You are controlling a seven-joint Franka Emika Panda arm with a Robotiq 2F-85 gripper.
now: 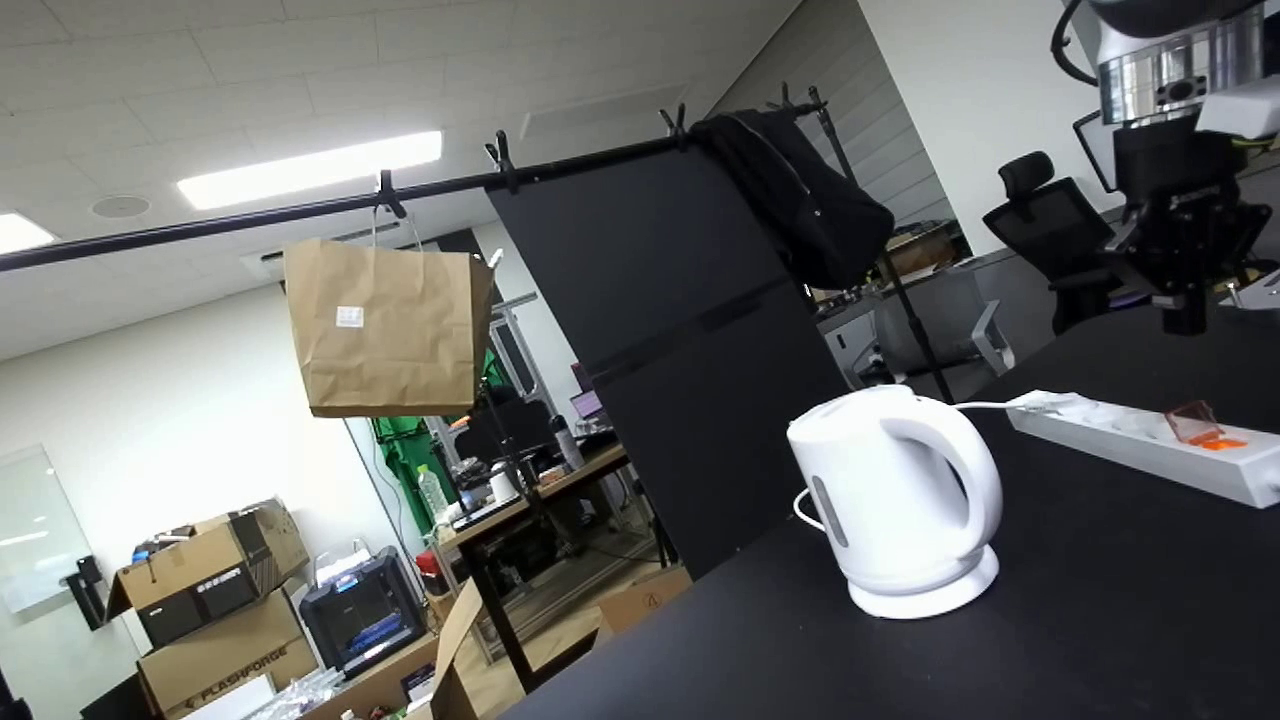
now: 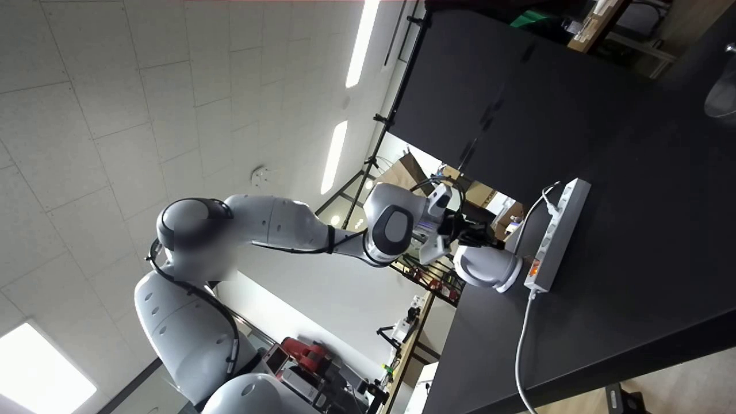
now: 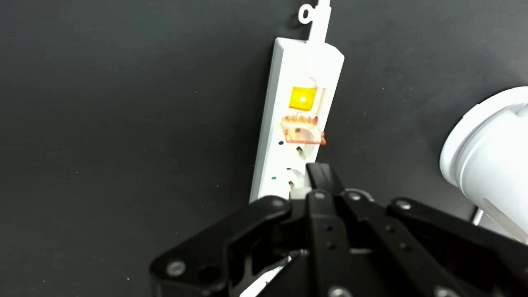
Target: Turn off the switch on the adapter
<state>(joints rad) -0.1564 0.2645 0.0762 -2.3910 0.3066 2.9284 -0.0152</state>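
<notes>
The adapter, a long white power strip, lies on the black table in both exterior views (image 1: 1130, 447) (image 2: 556, 247) and runs up the middle of the wrist view (image 3: 284, 163). Its switch (image 3: 303, 98) looks bright yellow with a white spot in the wrist view and orange in both exterior views (image 1: 1222, 443) (image 2: 535, 267). A clear orange cover (image 3: 303, 134) stands flipped open beside the switch. My gripper (image 3: 324, 175) is shut with its fingertips together and nothing between them. In an exterior view the gripper (image 1: 1185, 318) hangs above the strip, apart from it. Its body hides the strip's lower part in the wrist view.
A white kettle (image 1: 870, 510) stands beside the strip, also at the right of the wrist view (image 3: 495, 165). A thin white cord (image 1: 980, 405) runs to a plug in the strip's far end. The strip's own cord (image 2: 520, 351) leaves the switch end over the table edge.
</notes>
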